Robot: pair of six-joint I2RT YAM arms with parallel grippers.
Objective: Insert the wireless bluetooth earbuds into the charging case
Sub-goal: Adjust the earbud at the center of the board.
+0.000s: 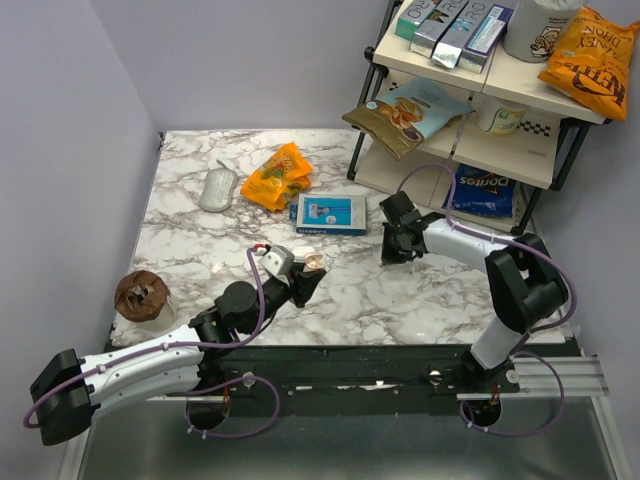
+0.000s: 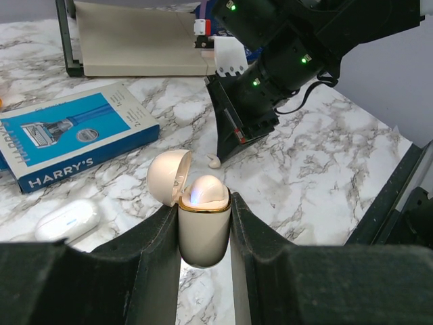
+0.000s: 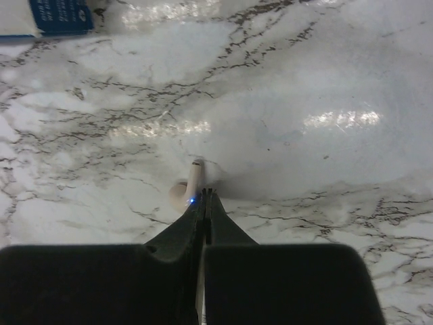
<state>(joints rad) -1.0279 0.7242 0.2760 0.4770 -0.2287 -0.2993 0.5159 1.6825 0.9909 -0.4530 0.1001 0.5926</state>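
Left claw (image 2: 204, 220) clamped on the upright cream charging case (image 2: 203, 244), lid (image 2: 167, 177) flipped open, over the marble table (image 1: 400, 290); right claw (image 3: 204, 198) down at the tabletop, jaws drawn together, tips touching the stem of one earbud (image 3: 184, 191) lying flat, actual pinch not discernible.
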